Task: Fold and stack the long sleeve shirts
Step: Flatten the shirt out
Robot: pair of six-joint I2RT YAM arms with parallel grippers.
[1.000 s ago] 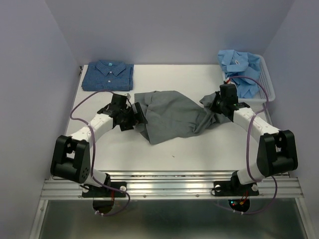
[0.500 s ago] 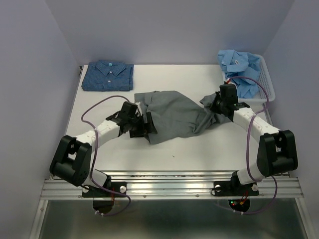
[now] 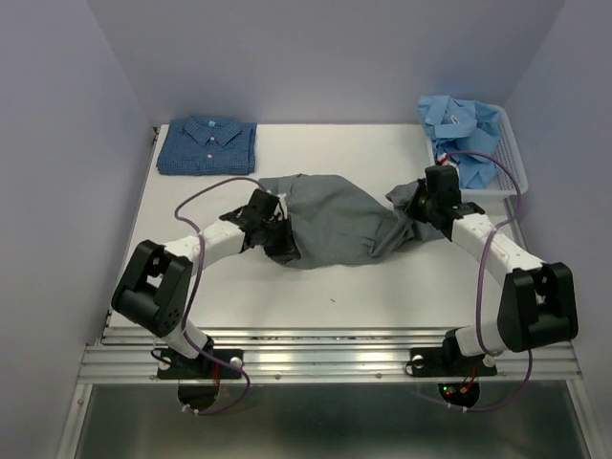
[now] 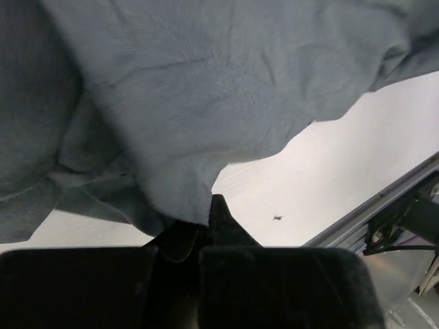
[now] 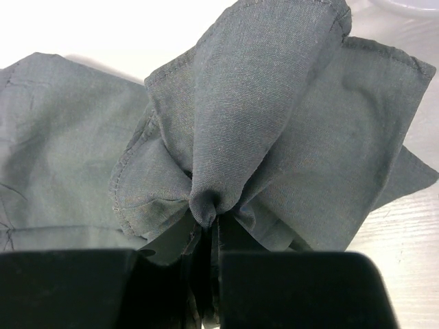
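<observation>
You have the grey shirt point(image 3: 335, 222) strung between both arms in the middle of the table point(image 3: 382, 282). The left gripper point(image 3: 277, 235) is closed on the shirt's near-left edge; in the left wrist view the hem runs down into the pinched fingers point(image 4: 221, 218) while the rest of the cloth point(image 4: 206, 89) hangs in loose folds above them. The right gripper point(image 3: 418, 206) is closed on the right end, and its wrist view shows the fabric point(image 5: 260, 116) gathered into a tight bunch just where the fingers meet point(image 5: 209, 229). The folded dark blue shirt point(image 3: 208, 145) lies at the far left corner, well apart from the grey one. The crumpled light blue shirts point(image 3: 464, 129) sit in the white basket point(image 3: 513, 158) at the far right, near your right wrist. White tabletop shows on the near side of the grey shirt up to the metal rail, and a narrower strip shows behind it. The left arm reaches forward and inward, its forearm low over the table — the right arm has its elbow out toward the right edge, with its forearm angled back toward the centre.
</observation>
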